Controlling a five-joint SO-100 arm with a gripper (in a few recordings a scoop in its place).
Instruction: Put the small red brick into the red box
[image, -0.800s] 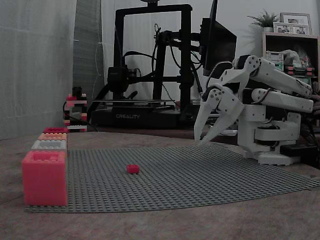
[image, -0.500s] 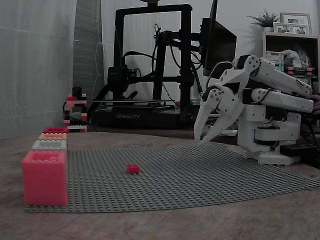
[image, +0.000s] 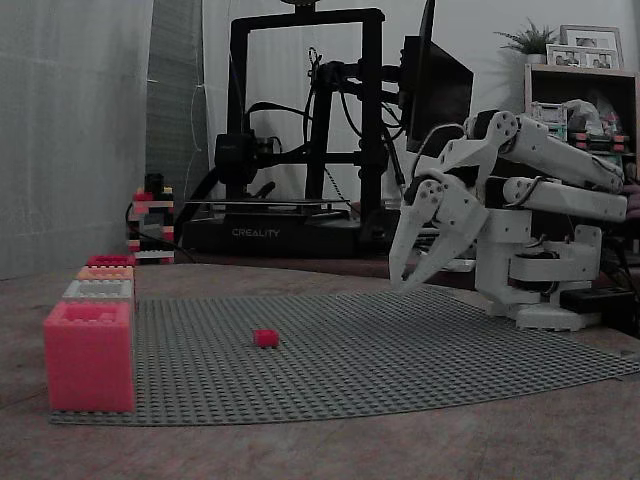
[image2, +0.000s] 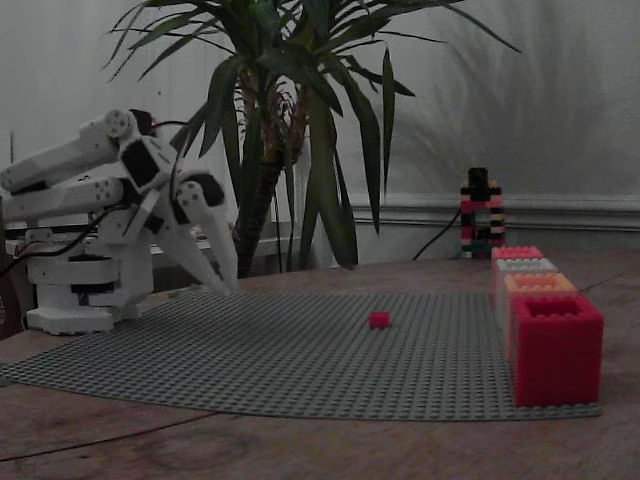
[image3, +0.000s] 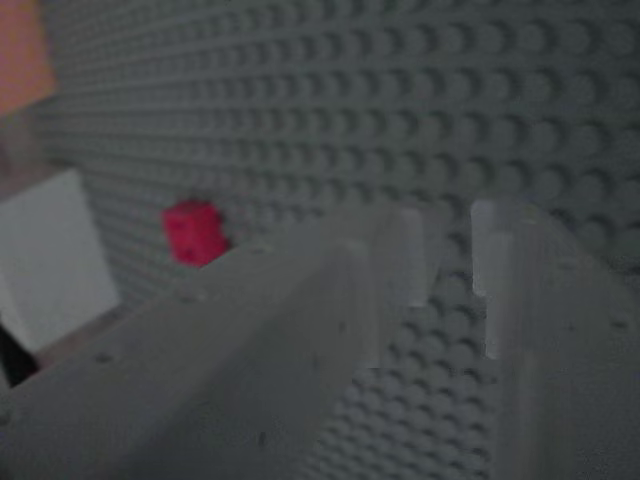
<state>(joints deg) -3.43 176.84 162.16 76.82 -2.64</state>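
Note:
The small red brick (image: 265, 338) (image2: 379, 320) lies alone on the grey studded baseplate (image: 420, 350); the wrist view has it blurred at the left (image3: 193, 232). The crimson red box (image2: 555, 345) ends a row of boxes on the plate's edge, farthest in one fixed view (image: 110, 260). My white gripper (image: 398, 284) (image2: 230, 290) hangs tips-down just above the plate's edge beside the arm's base, well away from the brick. Its fingers (image3: 400, 260) stand a narrow gap apart, holding nothing.
A salmon-pink box (image: 88, 355), a grey box (image: 98, 290) and an orange box (image: 105, 272) complete the row. A small brick tower (image: 150, 225) and a black 3D printer (image: 300, 130) stand behind the plate. A potted plant (image2: 300, 120) rises behind it on the other side.

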